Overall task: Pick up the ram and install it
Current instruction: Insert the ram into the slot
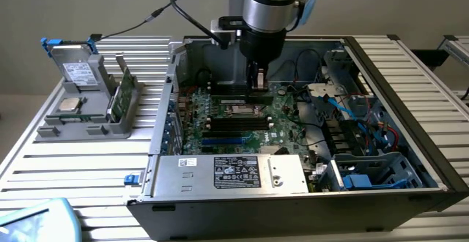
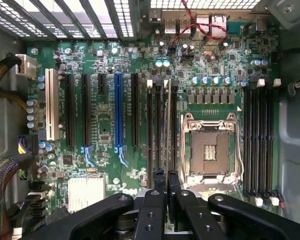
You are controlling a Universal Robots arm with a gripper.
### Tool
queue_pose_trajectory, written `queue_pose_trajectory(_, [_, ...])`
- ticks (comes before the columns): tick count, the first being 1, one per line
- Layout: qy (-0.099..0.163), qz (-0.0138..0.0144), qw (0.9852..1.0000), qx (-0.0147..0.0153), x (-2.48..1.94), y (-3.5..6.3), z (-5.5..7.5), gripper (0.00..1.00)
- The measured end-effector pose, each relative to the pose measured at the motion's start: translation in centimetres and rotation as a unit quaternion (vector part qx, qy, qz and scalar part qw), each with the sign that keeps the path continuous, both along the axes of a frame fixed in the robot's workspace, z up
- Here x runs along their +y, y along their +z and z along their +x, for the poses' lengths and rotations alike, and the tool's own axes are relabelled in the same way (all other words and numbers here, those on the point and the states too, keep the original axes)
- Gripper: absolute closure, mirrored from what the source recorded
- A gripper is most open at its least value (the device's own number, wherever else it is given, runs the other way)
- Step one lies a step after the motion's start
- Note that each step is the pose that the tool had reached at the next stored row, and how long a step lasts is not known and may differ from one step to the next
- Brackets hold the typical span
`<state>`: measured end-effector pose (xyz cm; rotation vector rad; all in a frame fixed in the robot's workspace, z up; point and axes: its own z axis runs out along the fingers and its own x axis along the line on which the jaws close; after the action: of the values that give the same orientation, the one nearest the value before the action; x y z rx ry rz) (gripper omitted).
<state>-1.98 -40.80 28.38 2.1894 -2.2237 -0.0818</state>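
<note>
Gripping thin flat ram (image 2: 168, 130), black angular claw (image 2: 166, 176), long narrow slots (image 2: 150, 130)

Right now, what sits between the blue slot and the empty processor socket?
Wrist view: a black expansion slot, then memory slots, the gripped ram over them.

We see an open computer case (image 1: 432, 159) on a slatted table (image 1: 73, 165), with a grey parts holder (image 1: 51, 129) beside it.
The holder stands toward the table's edge on the exterior view's left. We find a grey drive (image 1: 79, 73) upright at the holder's far end and a silver processor chip (image 1: 70, 104) lying flat in front of it. Inside the case we see the green motherboard (image 2: 105, 125) with its empty processor socket (image 2: 209, 150), a blue slot (image 2: 118, 115) and a white slot (image 2: 50, 102), and the labelled power supply (image 1: 230, 173) along the case's near edge.
</note>
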Motion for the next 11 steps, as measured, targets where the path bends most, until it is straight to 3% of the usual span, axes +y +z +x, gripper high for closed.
queue_pose_trajectory(5, [0.0,-0.0078,1.0,0.0,0.0,-0.65,0.0,0.87])
queue_pose_trajectory(11, [0.0,-0.0088,1.0,0.0,0.01,-1.72,0.0,0.87])
